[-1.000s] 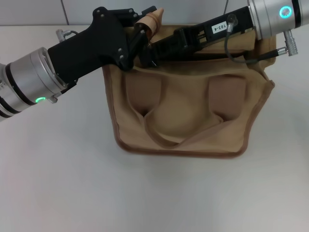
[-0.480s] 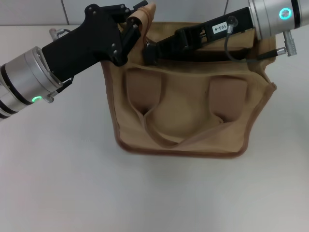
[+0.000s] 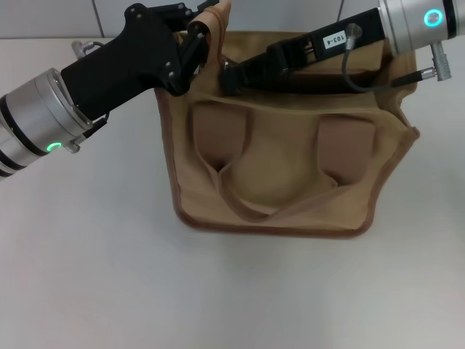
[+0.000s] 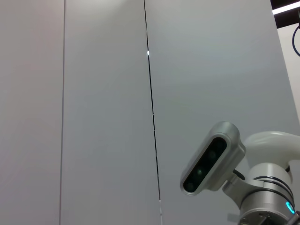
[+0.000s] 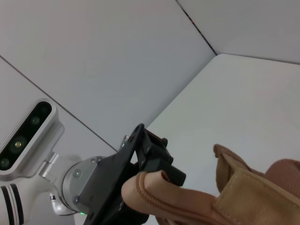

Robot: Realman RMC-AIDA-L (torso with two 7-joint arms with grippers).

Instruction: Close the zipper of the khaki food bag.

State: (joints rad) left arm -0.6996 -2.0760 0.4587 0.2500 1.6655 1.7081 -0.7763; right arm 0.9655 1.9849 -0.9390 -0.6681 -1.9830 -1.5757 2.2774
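Observation:
The khaki food bag (image 3: 276, 174) stands on the white table, its near side with a looped handle (image 3: 247, 203) facing me. My left gripper (image 3: 205, 33) is at the bag's far left top corner, shut on the tan end of the bag's zipper strip that it holds raised. The right wrist view shows this same left gripper (image 5: 150, 164) clamped on the end of the food bag's zipper strip. My right gripper (image 3: 229, 75) reaches along the bag's top from the right, its tip near the left end. The zipper pull shows at the right gripper's tip.
White table (image 3: 94, 254) lies all around the bag, bounded by a grey wall behind it. A grey cable (image 3: 363, 83) hangs from the right arm over the bag's top. The left wrist view shows only wall panels and my right arm with its wrist camera (image 4: 211, 157).
My left gripper has drawn the zipper strip's end farther back and slightly left. The right gripper's tip has shifted a little to the right along the bag's top. The bag itself has barely moved.

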